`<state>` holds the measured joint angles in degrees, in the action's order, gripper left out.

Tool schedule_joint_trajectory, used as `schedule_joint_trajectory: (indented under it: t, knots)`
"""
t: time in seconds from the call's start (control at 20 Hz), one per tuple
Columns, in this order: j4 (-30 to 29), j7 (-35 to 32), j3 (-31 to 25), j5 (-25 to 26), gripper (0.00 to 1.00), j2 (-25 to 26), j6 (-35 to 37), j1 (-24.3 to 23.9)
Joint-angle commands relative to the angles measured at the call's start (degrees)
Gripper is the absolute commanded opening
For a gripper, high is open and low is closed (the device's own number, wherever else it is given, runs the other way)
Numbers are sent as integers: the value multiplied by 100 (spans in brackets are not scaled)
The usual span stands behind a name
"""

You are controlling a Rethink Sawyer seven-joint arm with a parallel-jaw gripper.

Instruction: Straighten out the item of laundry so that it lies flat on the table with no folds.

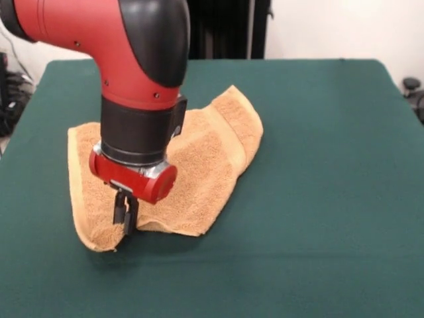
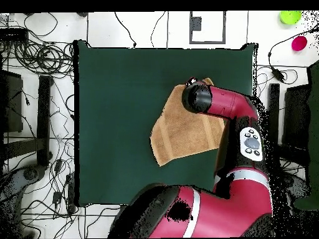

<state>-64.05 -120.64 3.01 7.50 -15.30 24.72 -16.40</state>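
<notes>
Your towel (image 1: 199, 165) is a tan-orange terry cloth lying on the dark green table (image 1: 318, 199), on the left half of the table as you see it from the front. It is not flat: the cloth is bunched into an irregular shape, with one end running up toward the far side and showing a woven band across it, and a folded-over layer along the near edge. In the overhead view the towel (image 2: 180, 134) sits toward the right side of the table (image 2: 112, 112), its pale outline narrowing to a corner at the lower left, and part of it is hidden under the arm.

Look at the tool (image 1: 125, 222) in the front view: its dark fingers hang straight down below the red wrist ring and meet the towel at its near left corner, where the cloth rises in a small hump. The fingers stand close together with terry cloth at their tips, pinched on that corner. From overhead you cannot see the tool itself, only the black elbow cap over the towel's upper edge.

The red and black arm (image 2: 237, 118) reaches in from the base side.
</notes>
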Motion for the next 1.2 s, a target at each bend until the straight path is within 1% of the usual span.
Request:
schedule_joint_trajectory:
  t: [0.05,0.45,0.95,1.2]
  knots:
    - [-618,423,-427,145,0,-570,1098,260]
    - [-907,522,-453,233,0,-830,1379,143]
    - [-1207,559,-692,229,0,-991,1188,-49]
    - [-1364,425,-638,104,0,-1151,1595,23]
